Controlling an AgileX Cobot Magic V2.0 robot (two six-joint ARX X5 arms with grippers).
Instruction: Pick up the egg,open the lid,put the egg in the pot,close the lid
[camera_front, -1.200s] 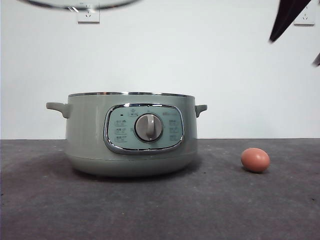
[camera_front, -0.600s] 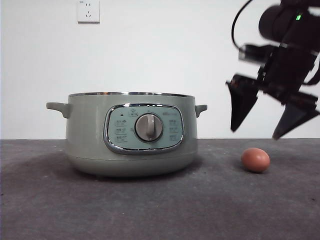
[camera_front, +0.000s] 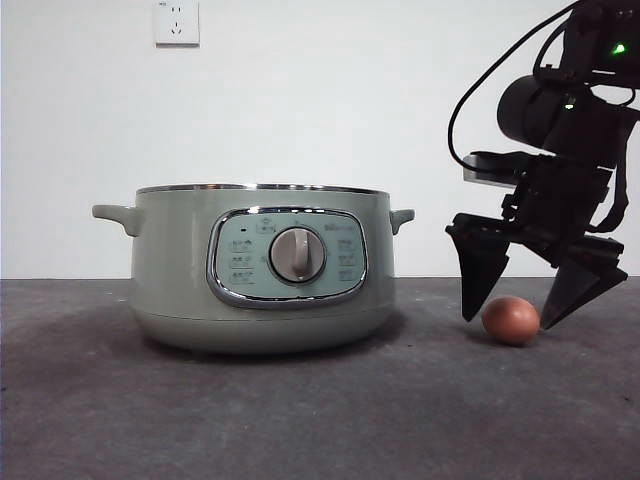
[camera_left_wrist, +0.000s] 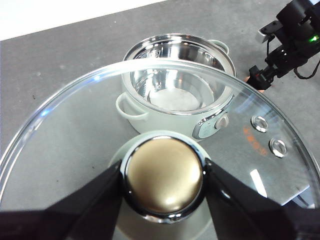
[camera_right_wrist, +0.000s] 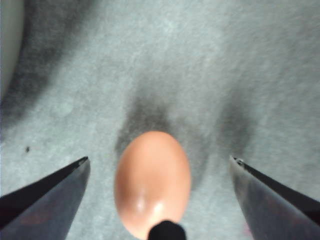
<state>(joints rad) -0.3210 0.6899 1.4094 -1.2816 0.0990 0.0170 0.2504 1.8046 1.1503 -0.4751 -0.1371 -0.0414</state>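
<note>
Egg (camera_front: 511, 320) on the table between the right gripper's (camera_front: 511, 317) wide-open jaws, untouched.
Left gripper (camera_left_wrist: 163, 182) clamps the glass lid's (camera_left_wrist: 70, 135) knob off to the side of the open pot (camera_front: 262, 268).

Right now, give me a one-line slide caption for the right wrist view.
Open right gripper straddles the egg lying on the grey table, fingers not touching it.

From my right wrist cam I've got the egg (camera_right_wrist: 152, 182) sitting on the grey table (camera_right_wrist: 210, 65), brown-orange with a little glossy highlight on it. My right gripper (camera_right_wrist: 159, 172) has its jaws spread wide, one on each side of the egg, neither one touching it. There's a dark shadow on the table right behind the egg. A pale curved edge peeks in at one corner, can't tell what it is.
</note>
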